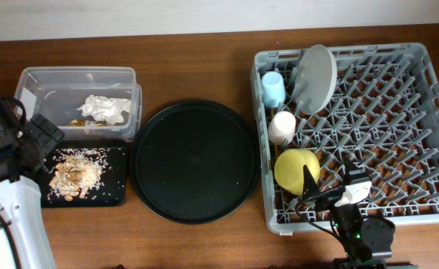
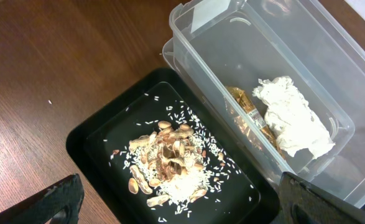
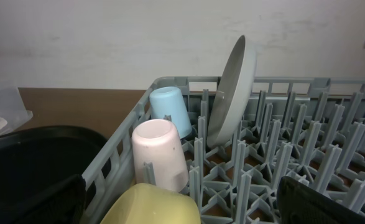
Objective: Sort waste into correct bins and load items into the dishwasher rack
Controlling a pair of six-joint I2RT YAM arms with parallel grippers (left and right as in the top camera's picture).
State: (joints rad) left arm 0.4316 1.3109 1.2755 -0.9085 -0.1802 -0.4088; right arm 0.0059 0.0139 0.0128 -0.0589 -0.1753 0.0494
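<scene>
The grey dishwasher rack (image 1: 398, 149) holds the light-blue cup (image 1: 272, 88), the pink cup (image 1: 283, 127), the grey-green plate (image 1: 316, 77) on edge, and the yellow bowl (image 1: 295, 169). These also show in the right wrist view: blue cup (image 3: 170, 110), pink cup (image 3: 159, 152), plate (image 3: 232, 93), bowl (image 3: 151, 205). My right gripper (image 3: 182, 199) is open and empty over the rack's near edge, beside the bowl. My left gripper (image 2: 182, 186) is open and empty above the black tray (image 2: 101, 134) of food scraps (image 2: 170, 162). The clear tub (image 2: 306, 56) holds the white napkin (image 2: 291, 115) and gold wrapper (image 2: 244, 109). The chopsticks are out of view.
A large round black tray (image 1: 195, 161) lies between the bins and the rack. The tub (image 1: 47, 86) and shallow black tray (image 1: 111, 190) sit at the table's left. My left arm (image 1: 10, 202) reaches in from the lower left. A wall runs behind the table.
</scene>
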